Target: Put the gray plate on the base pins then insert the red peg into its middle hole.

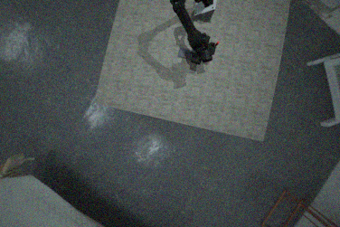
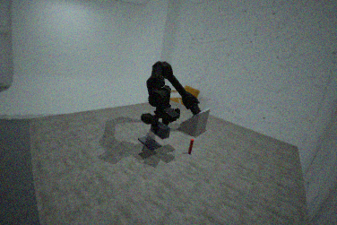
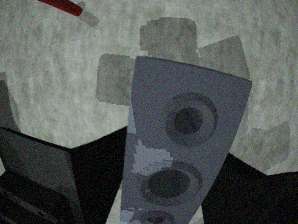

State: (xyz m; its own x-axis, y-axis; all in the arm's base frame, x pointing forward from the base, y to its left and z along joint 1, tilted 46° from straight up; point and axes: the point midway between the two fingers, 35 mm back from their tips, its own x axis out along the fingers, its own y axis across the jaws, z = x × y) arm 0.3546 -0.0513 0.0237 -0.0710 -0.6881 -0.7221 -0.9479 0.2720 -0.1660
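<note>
Gray plate (image 2: pixel 160 130) (image 3: pixel 150 95), grasped by the jaws (image 2: pixel 160 121), hangs above the mat (image 1: pixel 190 108) (image 2: pixel 179 183); 1 red peg (image 1: pixel 217 42) (image 2: pixel 191 146) (image 3: pixel 65 6) stands nearby.

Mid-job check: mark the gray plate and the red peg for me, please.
Gray plate (image 3: pixel 155 90): wrist view, its upper face above the holes.
Red peg (image 1: pixel 217 42) (image 2: pixel 191 146) (image 3: pixel 65 5): top view, its end; exterior view, mid-shaft; wrist view, its visible length.
</note>
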